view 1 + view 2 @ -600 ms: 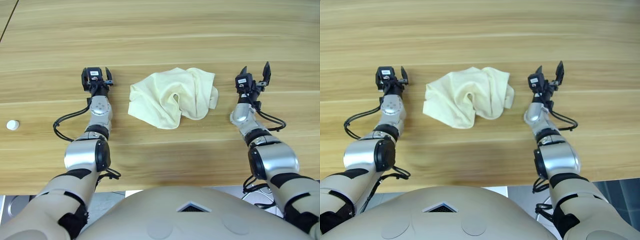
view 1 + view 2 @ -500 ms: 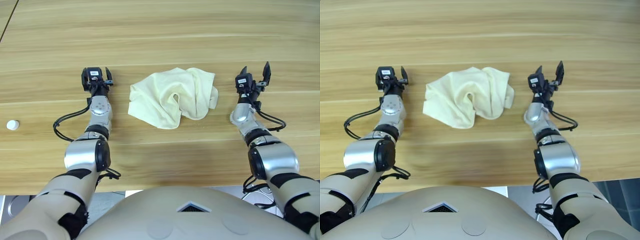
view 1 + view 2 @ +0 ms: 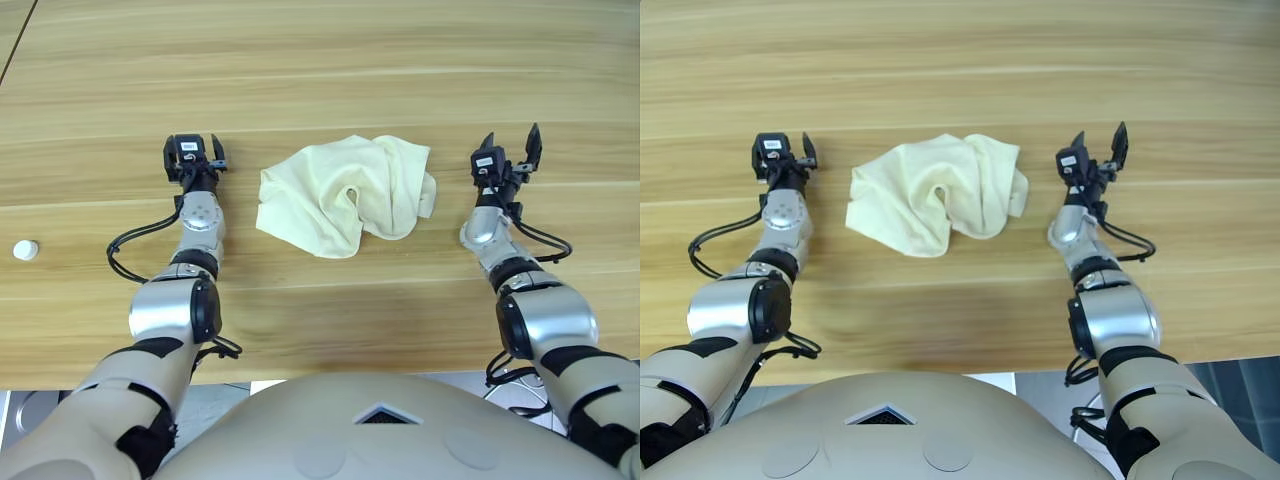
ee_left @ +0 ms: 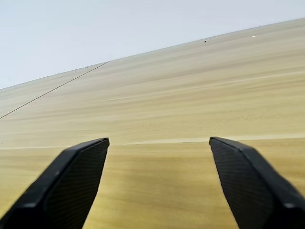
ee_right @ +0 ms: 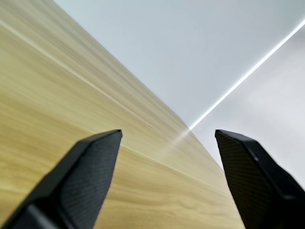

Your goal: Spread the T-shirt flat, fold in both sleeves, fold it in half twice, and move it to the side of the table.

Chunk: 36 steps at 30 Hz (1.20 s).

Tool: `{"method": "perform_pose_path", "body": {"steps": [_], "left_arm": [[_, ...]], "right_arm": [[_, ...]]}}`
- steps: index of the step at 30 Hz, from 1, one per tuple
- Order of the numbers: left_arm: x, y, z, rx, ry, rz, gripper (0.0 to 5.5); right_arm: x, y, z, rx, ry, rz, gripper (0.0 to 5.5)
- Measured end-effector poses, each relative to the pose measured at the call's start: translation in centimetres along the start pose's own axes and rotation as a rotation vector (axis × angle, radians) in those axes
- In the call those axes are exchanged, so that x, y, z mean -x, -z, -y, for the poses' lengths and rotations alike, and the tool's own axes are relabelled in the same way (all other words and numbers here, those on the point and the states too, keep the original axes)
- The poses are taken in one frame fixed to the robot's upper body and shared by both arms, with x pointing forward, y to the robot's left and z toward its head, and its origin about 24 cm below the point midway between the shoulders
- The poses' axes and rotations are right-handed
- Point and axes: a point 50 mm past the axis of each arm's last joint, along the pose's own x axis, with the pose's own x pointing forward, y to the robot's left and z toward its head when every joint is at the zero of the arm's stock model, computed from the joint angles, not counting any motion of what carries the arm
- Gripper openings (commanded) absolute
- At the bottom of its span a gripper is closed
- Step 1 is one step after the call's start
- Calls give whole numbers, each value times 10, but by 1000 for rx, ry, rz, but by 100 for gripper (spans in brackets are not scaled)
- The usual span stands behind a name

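A pale yellow T-shirt [image 3: 345, 195] lies crumpled in a heap at the middle of the wooden table [image 3: 320, 60]. My left gripper [image 3: 194, 150] rests on the table a short way to the shirt's left, open and holding nothing. My right gripper [image 3: 511, 145] sits a short way to the shirt's right, also open, its fingers pointing away from me. In the left wrist view the two dark fingers [image 4: 71, 181] stand wide apart over bare wood. The right wrist view shows its dark fingers [image 5: 81, 176] spread over bare wood as well.
A small white cap-like object [image 3: 24, 249] lies near the table's left edge. A dark seam [image 3: 18, 40] runs across the far left corner. Bare wood extends behind the shirt and on both sides of it.
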Motion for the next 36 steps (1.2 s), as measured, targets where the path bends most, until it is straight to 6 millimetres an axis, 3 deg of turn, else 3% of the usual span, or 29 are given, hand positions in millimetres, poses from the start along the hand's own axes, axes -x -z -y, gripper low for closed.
{"method": "perform_pose_path", "body": {"steps": [32, 36], "left_arm": [[0, 0, 4, 7, 6, 0, 391], [0, -3, 1, 226, 24, 16, 391]], "right_arm": [[0, 1, 1, 1, 0, 1, 362], [2, 1, 4, -61, 10, 9, 362]]}}
